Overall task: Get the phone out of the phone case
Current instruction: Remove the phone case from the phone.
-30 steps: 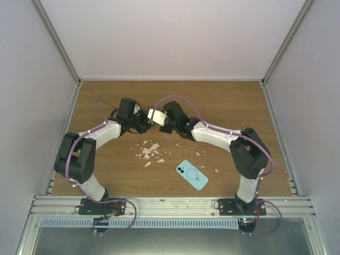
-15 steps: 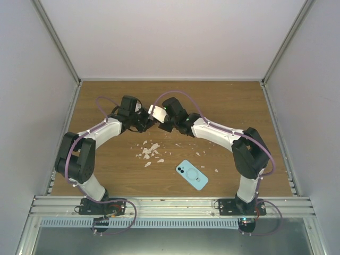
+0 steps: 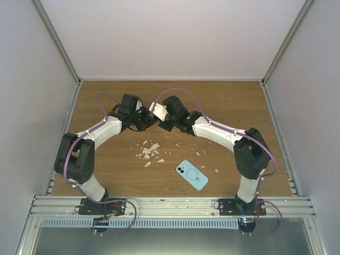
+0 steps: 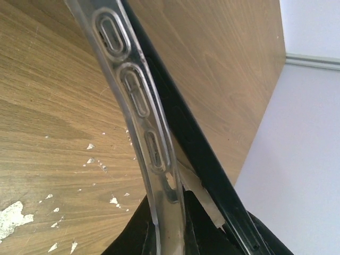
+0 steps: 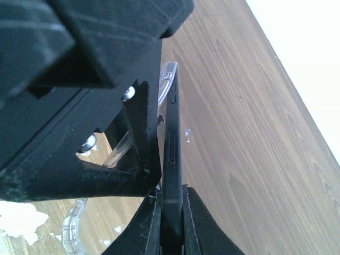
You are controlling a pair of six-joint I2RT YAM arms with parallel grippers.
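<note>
A black phone (image 3: pixel 157 112) in a clear case hangs above the table's middle back, held between both grippers. My left gripper (image 3: pixel 147 121) is shut on the clear case (image 4: pixel 139 101), whose edge with button cutouts bows away from the black phone edge (image 4: pixel 196 154); a gap shows between them. My right gripper (image 3: pixel 162 122) is shut on the phone's black edge (image 5: pixel 171 154), fingers tight on both faces. The clear case rim (image 5: pixel 166 87) peels off to the phone's left. The left gripper's body (image 5: pixel 79 79) fills the upper left of the right wrist view.
A light blue phone (image 3: pixel 192 175) lies flat on the wooden table (image 3: pixel 234 101), near front centre. White flakes (image 3: pixel 149 152) are scattered below the grippers. Grey walls enclose the table on three sides.
Both grippers have risen slightly with the phone and case still held between them. The blue phone has not moved.
</note>
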